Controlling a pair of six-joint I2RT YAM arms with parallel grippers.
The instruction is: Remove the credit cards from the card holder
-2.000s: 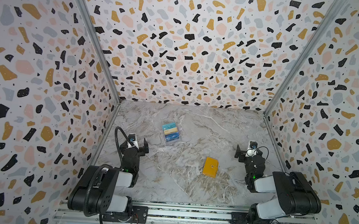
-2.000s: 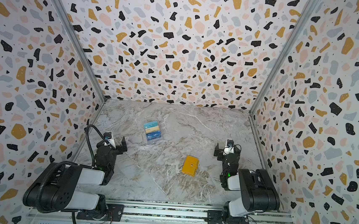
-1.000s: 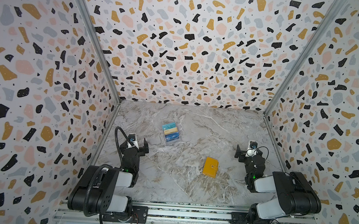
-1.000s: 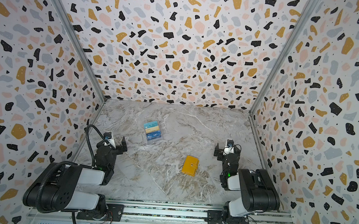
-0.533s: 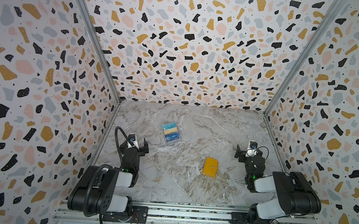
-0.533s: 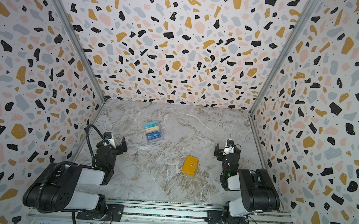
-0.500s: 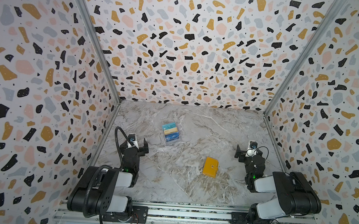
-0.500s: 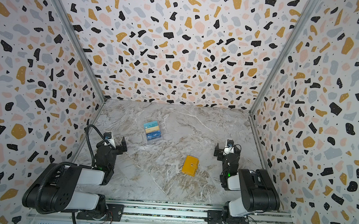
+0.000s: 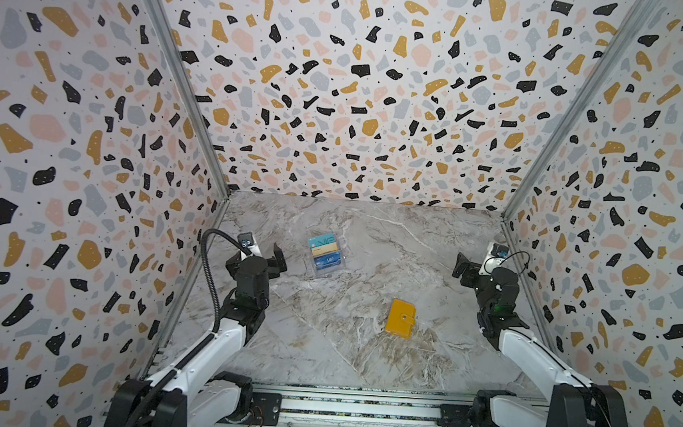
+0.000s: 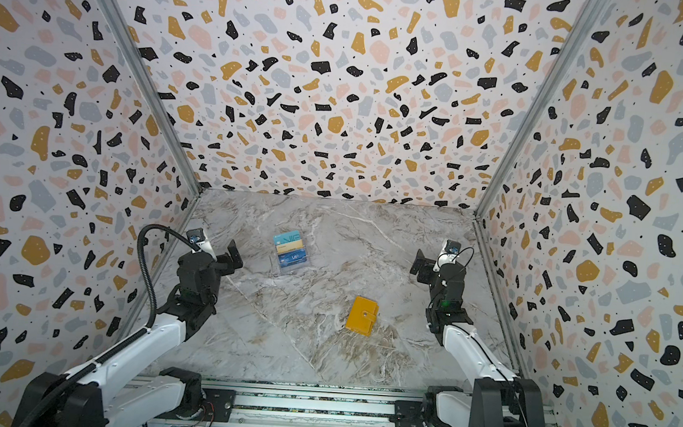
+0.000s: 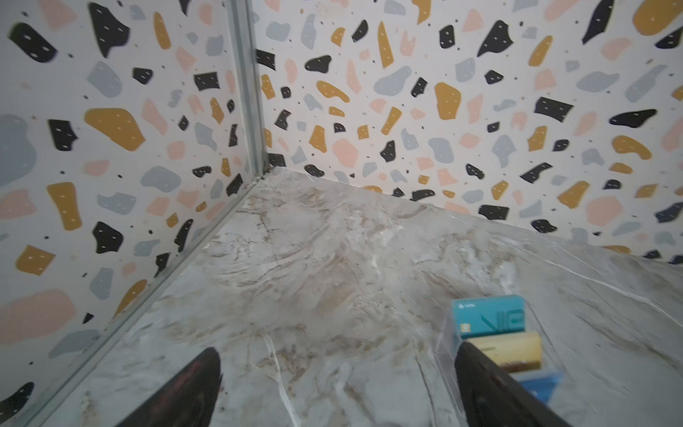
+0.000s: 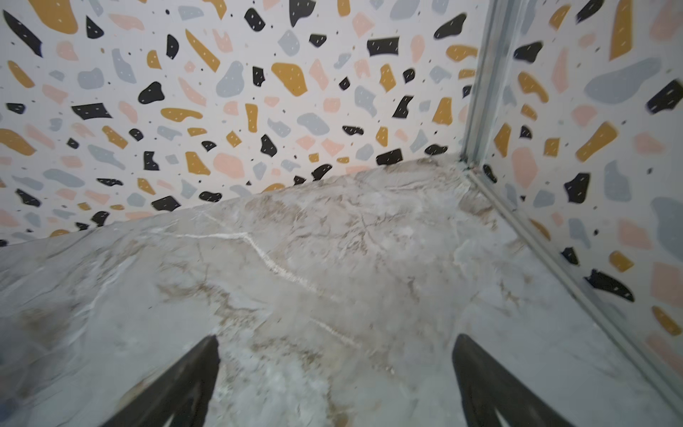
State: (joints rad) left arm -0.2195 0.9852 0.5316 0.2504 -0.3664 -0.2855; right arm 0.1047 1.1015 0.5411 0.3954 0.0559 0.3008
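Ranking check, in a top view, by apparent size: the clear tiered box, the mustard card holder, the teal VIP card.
1. clear tiered box, largest though farther back
2. mustard card holder, somewhat smaller
3. teal VIP card, smallest; partly covered by the next card

Card holder (image 9: 400, 318) lies snapped shut near the clear box (image 9: 318, 274), so no seeing inside it. In the left wrist view one finger (image 11: 491, 388) of the left gripper (image 11: 337, 349) covers most of the box's blue card (image 11: 543, 379), its print too blurry to read, and both fingers run off the picture's edge.
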